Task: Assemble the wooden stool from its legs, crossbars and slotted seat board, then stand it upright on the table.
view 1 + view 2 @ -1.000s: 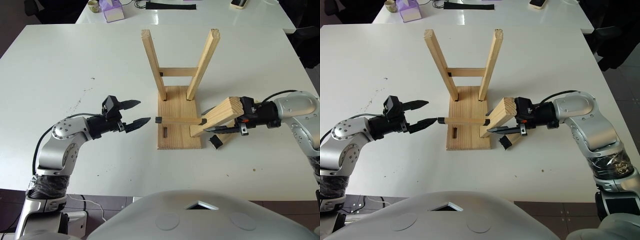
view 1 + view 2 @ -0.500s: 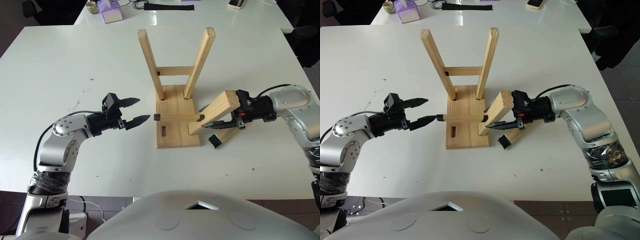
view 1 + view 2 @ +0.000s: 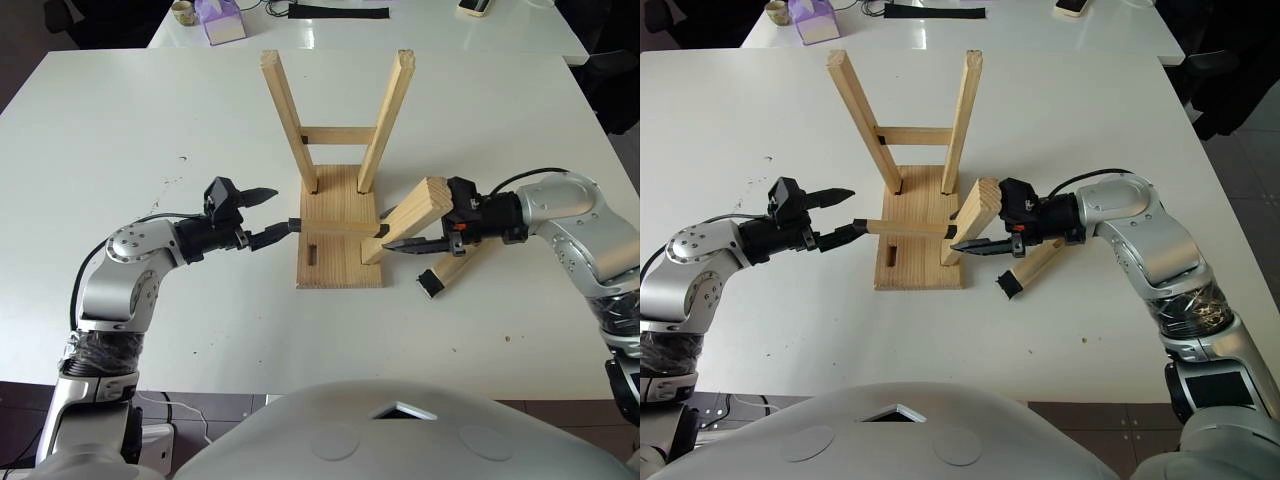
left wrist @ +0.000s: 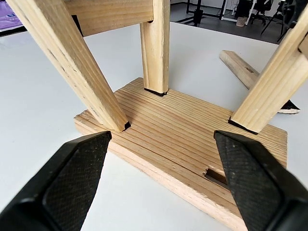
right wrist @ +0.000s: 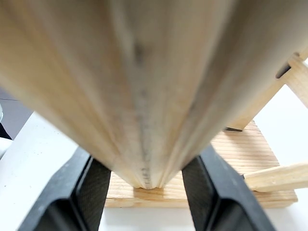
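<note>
The stool is a little over half built, upside down on the white surface. The slotted seat board lies flat near the middle. Two legs, the far-left leg and the far-right leg, stand in its far slots and are joined by a crossbar. The right end effector pinches a third leg, which leans to the right with its foot at the board's near-right slot; I judge it seated. A second crossbar runs left from this leg, and its free end hangs close to the left end effector. That one is spread wide and grips nothing. The fourth leg lies loose on the surface just right of the board, and the near-left slot is open. What is left, by my reckoning, is to let go of the third leg, fit the fourth leg into its slot and onto the crossbar, then turn the stool over onto its feet. No lettering or label can be read on the wooden parts.
</note>
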Controlling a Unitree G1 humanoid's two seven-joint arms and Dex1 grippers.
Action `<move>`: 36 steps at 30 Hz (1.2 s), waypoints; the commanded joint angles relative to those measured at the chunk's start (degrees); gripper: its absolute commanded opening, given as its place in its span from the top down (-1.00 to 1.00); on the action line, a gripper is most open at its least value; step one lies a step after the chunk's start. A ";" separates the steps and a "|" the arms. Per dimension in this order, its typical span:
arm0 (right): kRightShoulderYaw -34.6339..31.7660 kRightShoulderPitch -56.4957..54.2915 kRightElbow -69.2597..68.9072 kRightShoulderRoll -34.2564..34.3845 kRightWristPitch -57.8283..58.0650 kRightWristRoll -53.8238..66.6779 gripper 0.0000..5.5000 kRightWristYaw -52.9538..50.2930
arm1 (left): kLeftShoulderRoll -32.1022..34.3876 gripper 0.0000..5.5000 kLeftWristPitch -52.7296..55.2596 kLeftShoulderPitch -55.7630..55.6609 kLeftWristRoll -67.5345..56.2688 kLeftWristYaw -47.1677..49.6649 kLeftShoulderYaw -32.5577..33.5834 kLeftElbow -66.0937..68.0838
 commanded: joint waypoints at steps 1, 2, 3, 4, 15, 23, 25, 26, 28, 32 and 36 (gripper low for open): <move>2.66 2.57 0.25 -0.15 1.69 -4.16 0.13 -1.13 | -0.07 -0.44 -0.32 -1.13 1.38 0.13 -0.27 2.21; 2.25 2.30 0.28 0.29 1.82 -4.02 0.09 -1.75 | -0.09 -0.44 -0.53 -1.33 1.61 0.28 -0.11 2.98; 1.71 2.02 0.24 0.75 2.03 -3.78 0.02 -2.20 | -0.13 -0.44 -0.72 -1.57 1.79 0.40 0.04 3.68; 1.19 1.76 0.20 1.27 2.21 -3.62 -0.01 -2.62 | -0.15 -0.44 -0.91 -1.73 1.97 0.51 0.16 4.21; -6.02 5.57 -3.15 -4.70 4.04 -3.99 -0.22 -2.04 | -0.96 -0.44 -1.25 -0.07 2.82 2.82 1.76 4.23; -16.40 17.23 -5.56 -12.16 6.68 -3.89 -0.22 -3.18 | -1.78 -0.44 -1.20 5.01 2.20 5.51 4.26 0.43; -21.39 19.84 -5.82 -10.79 13.35 -4.11 -0.22 -10.53 | -1.99 -0.44 -1.02 7.70 1.48 6.58 5.78 -1.91; -23.81 21.20 -6.67 -9.34 17.79 -3.92 -0.29 -14.98 | -2.15 -0.44 -1.07 9.16 1.23 7.10 6.56 -2.84; -28.39 21.72 -9.74 -5.47 29.46 -0.25 -0.37 -22.77 | -2.68 -0.44 -1.22 12.36 1.02 8.30 7.95 -4.68; -34.32 17.23 -18.46 2.99 49.05 6.57 -0.57 -33.51 | -4.02 -0.44 -0.94 17.38 0.44 10.49 9.60 -8.57; -31.49 12.93 -22.60 7.59 53.77 12.22 -0.57 -35.52 | -4.97 -0.44 -0.54 16.12 1.00 11.60 8.20 -8.53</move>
